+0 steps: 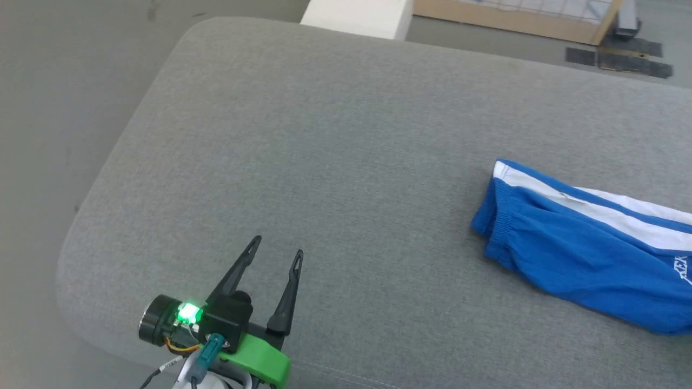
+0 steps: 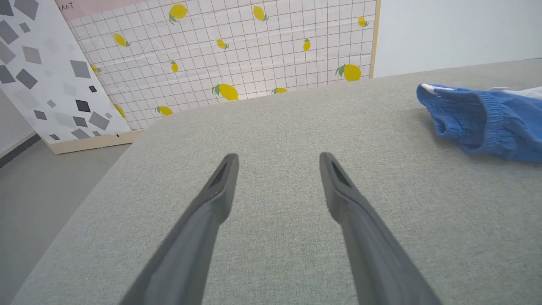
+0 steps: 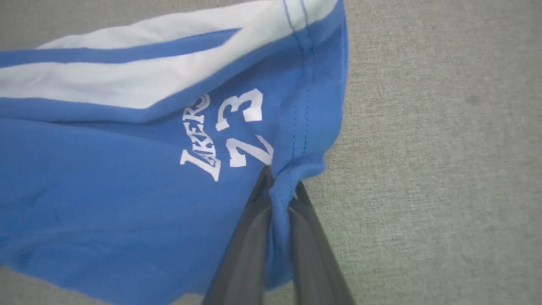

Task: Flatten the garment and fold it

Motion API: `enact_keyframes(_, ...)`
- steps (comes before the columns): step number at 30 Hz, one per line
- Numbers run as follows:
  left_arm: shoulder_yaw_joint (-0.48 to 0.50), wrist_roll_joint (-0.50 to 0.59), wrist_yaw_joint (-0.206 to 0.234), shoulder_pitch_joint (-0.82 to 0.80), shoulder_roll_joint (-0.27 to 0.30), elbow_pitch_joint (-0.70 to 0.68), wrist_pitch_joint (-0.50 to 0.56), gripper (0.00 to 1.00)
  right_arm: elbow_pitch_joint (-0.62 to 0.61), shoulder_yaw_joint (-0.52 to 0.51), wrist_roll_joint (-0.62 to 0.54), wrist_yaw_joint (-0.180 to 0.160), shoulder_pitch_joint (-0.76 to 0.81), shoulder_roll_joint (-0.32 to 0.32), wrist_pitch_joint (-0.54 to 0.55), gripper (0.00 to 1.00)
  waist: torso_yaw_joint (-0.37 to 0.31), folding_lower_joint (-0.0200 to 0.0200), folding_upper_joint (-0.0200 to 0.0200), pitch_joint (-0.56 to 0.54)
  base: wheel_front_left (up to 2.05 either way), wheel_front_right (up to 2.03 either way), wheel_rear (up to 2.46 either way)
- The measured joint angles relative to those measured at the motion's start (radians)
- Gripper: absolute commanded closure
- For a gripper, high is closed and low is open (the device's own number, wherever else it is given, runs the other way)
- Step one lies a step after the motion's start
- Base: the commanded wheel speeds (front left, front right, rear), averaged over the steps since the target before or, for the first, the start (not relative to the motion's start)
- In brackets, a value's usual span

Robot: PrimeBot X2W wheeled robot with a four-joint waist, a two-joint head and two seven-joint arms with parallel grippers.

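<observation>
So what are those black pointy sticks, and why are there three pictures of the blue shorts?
The sticks are a robot's fingers. It has two arms, each ending in a gripper. One picture comes from a camera on its head, the other two from cameras on its wrists. In the head view, the left gripper is open and empty over a grey cushion. Blue shorts with white stripes lie on that cushion. The right wrist's camera shows the right gripper pinching the hem of the shorts beside the white "LAKERS 23" print. The left wrist's camera sees a lemon-patterned board beyond the cushion.
</observation>
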Motion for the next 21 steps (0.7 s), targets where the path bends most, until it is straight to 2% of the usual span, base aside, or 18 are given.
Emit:
enact_keyframes(5,-0.002,-0.001,-0.002,0.005,0.006,0.005,0.0,0.0,-0.065,-0.003,0.005,0.0,-0.007,0.035,-0.006,1.0,-0.022,0.0,0.0,-0.011,0.0,0.0,0.0)
enact_keyframes(10,-0.009,-0.003,-0.004,0.005,0.007,0.014,0.0,0.0,-0.15,0.044,0.039,0.0,-0.03,0.042,0.001,1.0,-0.019,0.0,0.0,-0.022,0.0,0.0,0.0)
enact_keyframes(21,-0.016,-0.009,-0.002,0.006,0.009,0.025,0.0,0.0,-0.379,0.244,0.078,0.0,-0.049,0.102,0.106,1.0,0.032,0.0,-0.0001,-0.043,0.0,0.0,0.0)
